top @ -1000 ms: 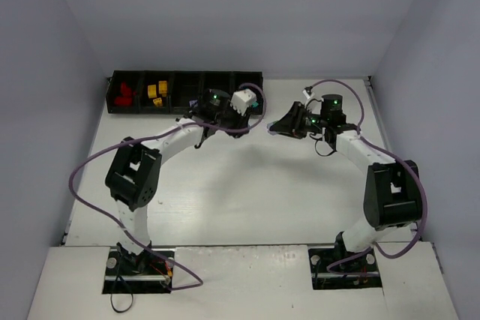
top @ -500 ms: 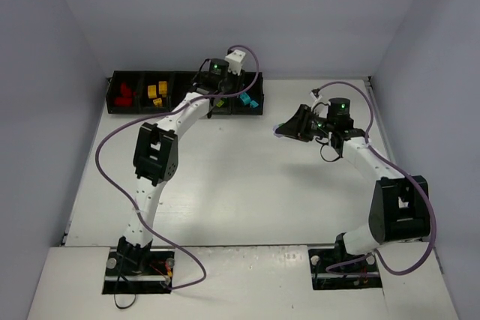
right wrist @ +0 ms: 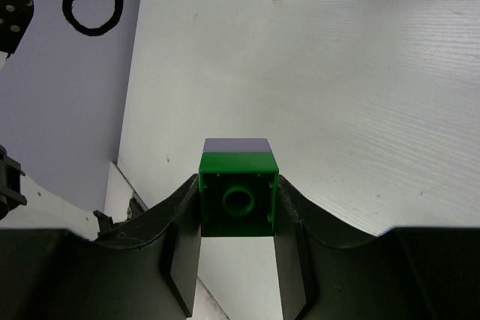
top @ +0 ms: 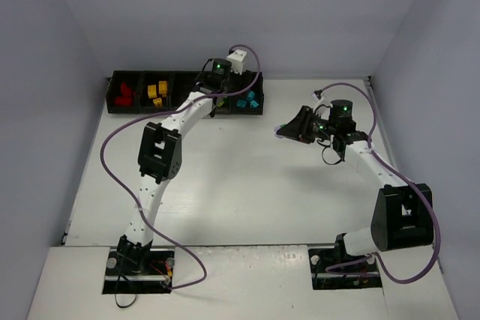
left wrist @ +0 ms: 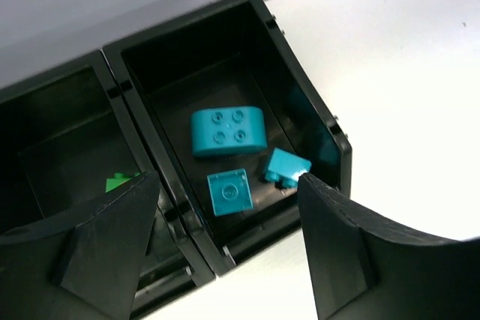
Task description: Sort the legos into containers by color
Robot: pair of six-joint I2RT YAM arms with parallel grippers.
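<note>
The containers are a long black tray (top: 180, 110) at the back left of the table. My left gripper (top: 225, 97) hangs over its right end. In the left wrist view this gripper (left wrist: 229, 181) is open, with nothing between its fingers. Below it, the end compartment (left wrist: 315, 121) holds three cyan legos: a rounded one (left wrist: 227, 130), a square one (left wrist: 229, 192) and a small one (left wrist: 287, 168). A green lego (left wrist: 120, 182) lies in the neighbouring compartment. My right gripper (top: 283, 131) is above the table's right half, shut on a green-and-lilac lego (right wrist: 238, 192).
Red legos (top: 125, 94) and yellow legos (top: 157, 91) fill the tray's two left compartments. Grey walls close in the table at the left, back and right. Purple cables loop off both arms.
My left arm moved back from just in front of the tray to over its right end, and its jaws have opened there. The right gripper drifted slightly right, still holding its lego.
</note>
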